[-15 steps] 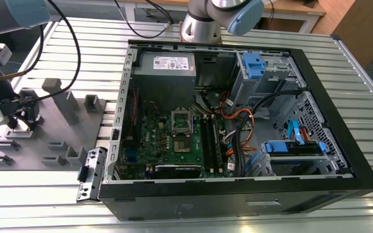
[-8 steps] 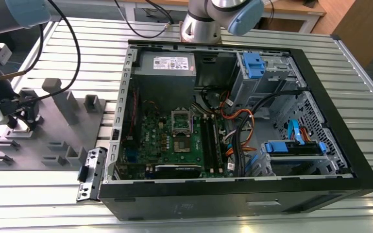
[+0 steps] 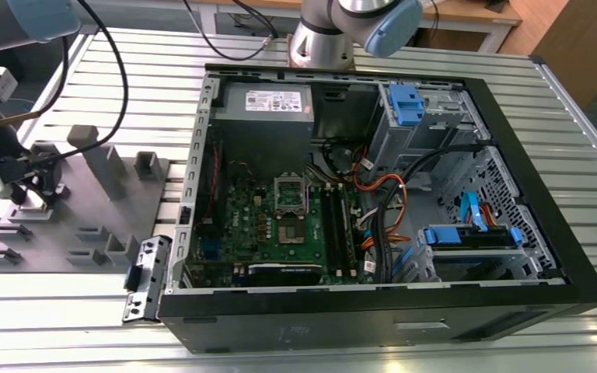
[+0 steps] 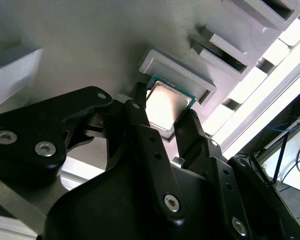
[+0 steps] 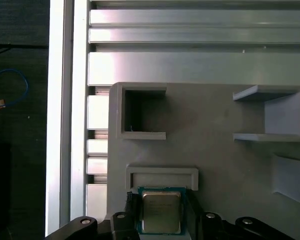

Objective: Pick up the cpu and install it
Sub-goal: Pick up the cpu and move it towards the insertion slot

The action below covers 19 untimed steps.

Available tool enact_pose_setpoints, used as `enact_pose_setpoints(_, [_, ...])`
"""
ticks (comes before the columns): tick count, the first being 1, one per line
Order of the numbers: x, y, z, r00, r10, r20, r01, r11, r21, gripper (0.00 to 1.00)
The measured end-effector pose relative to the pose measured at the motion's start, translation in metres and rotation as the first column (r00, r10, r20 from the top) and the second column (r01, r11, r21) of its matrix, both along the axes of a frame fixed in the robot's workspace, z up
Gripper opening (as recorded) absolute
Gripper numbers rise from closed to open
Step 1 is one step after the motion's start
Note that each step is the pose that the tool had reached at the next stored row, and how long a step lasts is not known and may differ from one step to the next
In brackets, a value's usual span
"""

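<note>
The cpu (image 5: 161, 211) is a small square chip with a silver top and a green rim. It sits between my two black fingers in both wrist views, right beside a low U-shaped holder (image 5: 162, 177) on the grey tray. My gripper (image 4: 166, 116) is shut on the cpu (image 4: 165, 100), one finger against each of two opposite edges. In the exterior view the gripper (image 3: 34, 190) hangs over the grey tray (image 3: 91, 217) at the exterior view's left, outside the computer case. The green motherboard (image 3: 262, 229) lies in the open case, with its metal-framed socket (image 3: 291, 194) near the middle.
Upright grey blocks (image 3: 99, 159) and other recesses stand on the tray around the gripper. The silver case wall (image 3: 200, 179) rises between tray and motherboard. Cables (image 3: 376, 210), blue drive bays (image 3: 407, 105) and a power supply (image 3: 267, 101) fill the case. The slatted metal table (image 3: 71, 311) lies beneath.
</note>
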<state>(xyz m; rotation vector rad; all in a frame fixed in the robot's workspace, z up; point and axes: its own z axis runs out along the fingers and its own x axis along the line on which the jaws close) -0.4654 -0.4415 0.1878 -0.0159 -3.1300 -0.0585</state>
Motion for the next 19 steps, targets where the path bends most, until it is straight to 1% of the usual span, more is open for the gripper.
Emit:
enact_pose_setpoints(7, [0.0000, 0.0000, 0.0044, 1.0000, 0.000, 0.0001, 0.000, 1.0000, 0.0001, 0.47])
enact_pose_setpoints(19, [0.0000, 0.0000, 0.0063, 1.0000, 0.000, -0.0001, 0.000, 1.0000, 0.0008, 0.47])
